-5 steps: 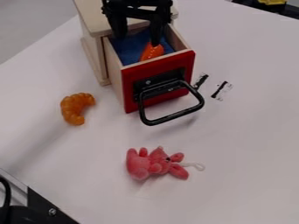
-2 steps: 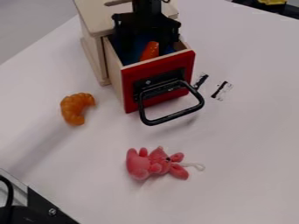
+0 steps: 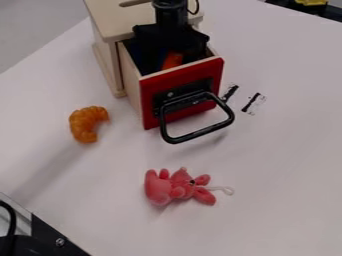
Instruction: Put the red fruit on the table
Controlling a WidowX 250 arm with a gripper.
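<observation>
The black gripper hangs down into the open drawer of the wooden cabinet, and the drawer walls and the gripper's own body hide its fingertips. Between its two sides, an orange-red fruit lies in the drawer, its upper part covered by the gripper. Whether the gripper touches the fruit cannot be told. The white table spreads around the cabinet and in front of it.
A pink plush toy lies in front of the drawer. An orange croissant is left of it. The drawer's black handle juts forward over the table. A black metal part stands at the lower left corner.
From above the drawer, the gripper has come down into it, around the fruit. The fruit, drawer, croissant and plush toy show no clear shift.
</observation>
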